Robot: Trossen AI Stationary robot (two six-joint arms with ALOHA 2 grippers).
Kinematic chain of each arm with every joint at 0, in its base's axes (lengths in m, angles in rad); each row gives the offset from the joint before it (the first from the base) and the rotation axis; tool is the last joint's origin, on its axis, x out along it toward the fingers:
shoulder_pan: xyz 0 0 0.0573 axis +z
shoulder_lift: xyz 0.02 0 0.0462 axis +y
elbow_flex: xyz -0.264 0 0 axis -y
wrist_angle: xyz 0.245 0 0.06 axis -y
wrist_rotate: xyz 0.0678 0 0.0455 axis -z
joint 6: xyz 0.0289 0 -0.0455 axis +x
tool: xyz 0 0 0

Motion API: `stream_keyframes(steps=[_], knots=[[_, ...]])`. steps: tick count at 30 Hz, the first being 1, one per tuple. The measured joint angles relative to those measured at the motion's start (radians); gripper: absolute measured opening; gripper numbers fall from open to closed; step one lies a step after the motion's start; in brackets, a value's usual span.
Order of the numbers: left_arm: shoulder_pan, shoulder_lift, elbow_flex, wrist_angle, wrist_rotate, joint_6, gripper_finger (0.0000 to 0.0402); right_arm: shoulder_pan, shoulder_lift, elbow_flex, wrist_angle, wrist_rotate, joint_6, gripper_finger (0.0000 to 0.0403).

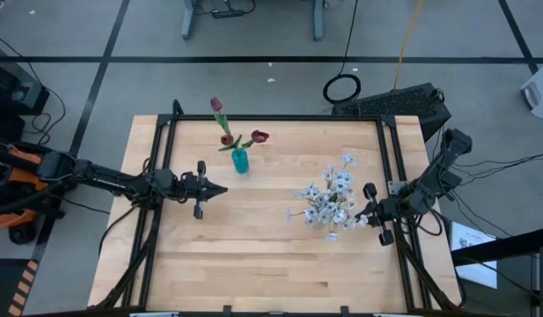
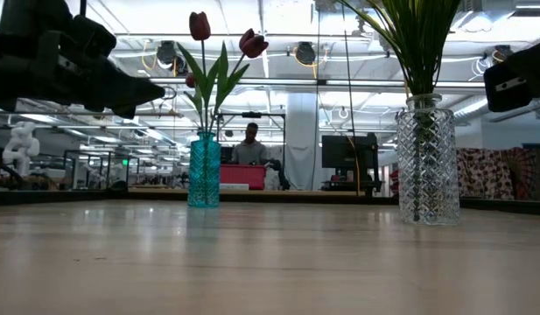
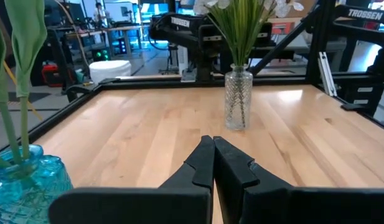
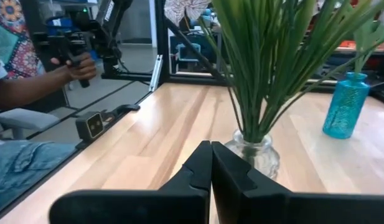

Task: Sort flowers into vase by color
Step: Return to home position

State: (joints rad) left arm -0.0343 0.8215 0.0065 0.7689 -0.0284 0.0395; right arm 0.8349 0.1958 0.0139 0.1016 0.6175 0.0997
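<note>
**A:** Where do the flowers stand?

**B:** The three dark red tulip-like flowers point(image 1: 226, 139) on green stems stand in the small teal ribbed glass vase point(image 1: 241, 161), toward the far left part of the light wooden surface point(image 1: 271, 264). The sprays of tiny white and pale blue blossoms point(image 1: 333, 189) fill the clear cut-glass vase point(image 2: 427, 162) on the right half, well apart from the teal one.

**A:** And the left arm?

**B:** The left end effector point(image 1: 223, 189) hovers above the surface near the teal vase and points toward the middle. Its two dark fingers point(image 3: 201, 162) are pressed together, with nothing between them.

**A:** The right one?

**B:** The right end effector point(image 1: 357, 217) hangs close beside the blossom sprays, on their right, and points at the clear vase. Its fingers point(image 4: 198, 165) also meet tip to tip, and they are empty.

**A:** Is anyone nearby?

**B:** In the right wrist view, a person's hand point(image 4: 79, 65) grips a dark handle beyond the surface's edge. In the low view, a person point(image 2: 250, 144) shows far back in the room, just beside the teal vase in the picture.
</note>
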Motion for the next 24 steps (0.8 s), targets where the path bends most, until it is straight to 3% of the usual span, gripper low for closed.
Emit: stream_keyframes(steps=[10, 24], knots=[[0.002, 0.000, 0.000, 0.040, 0.000, -0.001, 0.0008, -0.181, -0.092, 0.001, -0.029, -0.215, -0.067, 0.0000], [0.002, 0.000, -0.001, 0.044, 0.000, 0.000, 0.0008, -0.490, -0.096, 0.001, -0.006, -0.449, -0.086, 0.0000]])
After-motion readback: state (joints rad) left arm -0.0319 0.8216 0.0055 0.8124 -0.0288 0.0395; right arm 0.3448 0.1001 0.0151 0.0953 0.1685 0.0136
